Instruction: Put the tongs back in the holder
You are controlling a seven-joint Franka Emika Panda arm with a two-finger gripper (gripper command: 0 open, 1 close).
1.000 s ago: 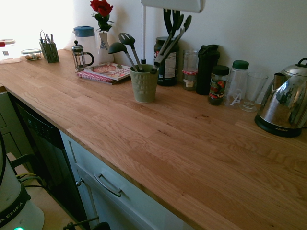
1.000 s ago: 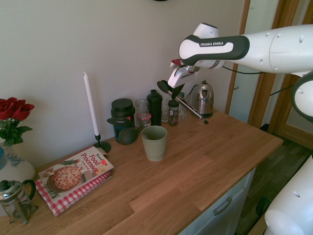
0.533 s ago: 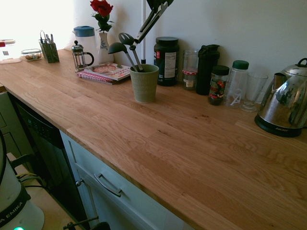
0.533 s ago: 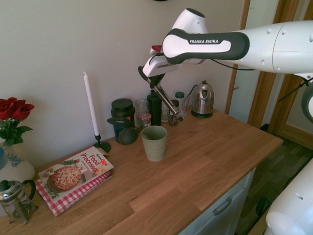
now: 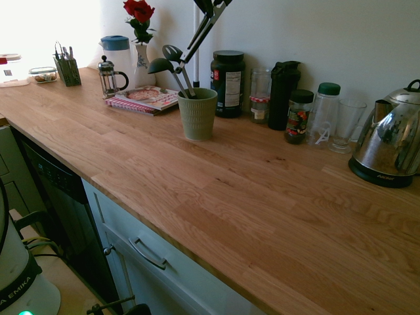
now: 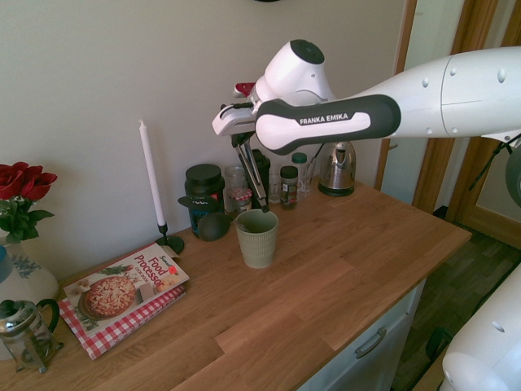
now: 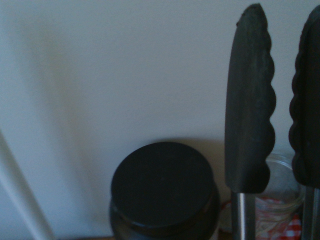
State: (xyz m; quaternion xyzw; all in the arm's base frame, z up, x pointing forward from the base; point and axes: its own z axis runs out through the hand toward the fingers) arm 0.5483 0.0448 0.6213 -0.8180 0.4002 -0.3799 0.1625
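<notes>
Holding: the tool (image 6: pixel 241 140) is closed on the tongs (image 6: pixel 251 169), pinching them below their dark heads.
Tongs: hanging in the air, tilted, heads up and joined end down; that lower end shows above the holder (image 6: pixel 257 247) in the first exterior view, not seated.
Weight: likely light, but long enough to swing or pivot in a narrow pinch.
Arms: slim metal, probably stiff along their length yet springy against each other; they stand apart at the heads (image 7: pixel 250 105), so squeezing should draw them together.
Surface: the smooth metal may slip or roll; the scalloped heads look grippier, perhaps a little soft.
Where to hold: across both arms, high up near the heads, leaving the joined end free to enter first.
Holder: looks like ribbed ceramic, so breakable; a knock on its rim could chip or tip it on the table (image 6: pixel 342 269).
Ladles: these (image 5: pixel 159 65) lean in the same mouth and could snag the tongs; lower gently beside them.
</notes>
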